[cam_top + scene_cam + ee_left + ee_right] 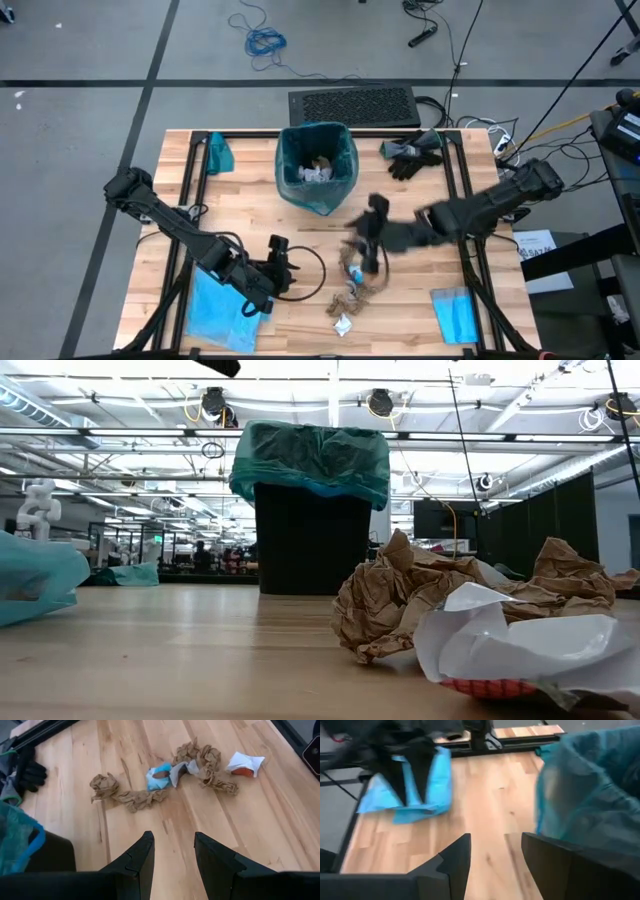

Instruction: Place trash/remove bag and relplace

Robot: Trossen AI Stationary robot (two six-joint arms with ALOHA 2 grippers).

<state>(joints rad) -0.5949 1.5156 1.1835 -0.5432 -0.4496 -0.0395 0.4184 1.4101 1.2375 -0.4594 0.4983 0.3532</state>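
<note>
The pale wooden plank counter point(250, 200) carries everything; at its far middle stands the black bin lined with the dark teal-green crinkly plastic bag point(316, 165), whose rim is folded over the bin's top edge point(310, 460), with a few pale scraps lying inside; the right tool point(372, 215) hangs just in front of that bin, its two dark fingers point(455, 860) spread apart with nothing between them, the teal bag close beside it in the right wrist view point(590, 785); the left tool point(280, 262) hangs well above the near left part of the counter, its fingers point(142, 855) likewise spread and empty, pointing toward the trash; a flat sky-blue plastic bag point(215, 305) lies just beside the left tool at the counter's near left corner; a second light blue folded sheet point(455, 312) lies at the near right corner, well apart from both tools; a pair of black gloves point(412, 152) rests to the right of the bin, beyond the right tool; a small teal folded cloth point(218, 152) lies at the far left; the trash point(355, 285), a loose string of crumpled brown paper wads with a blue-and-white wrapper point(160, 776) and a white wrapper with red showing point(245, 764), lies between the two tools, on the bare wood ahead of the left one
</note>
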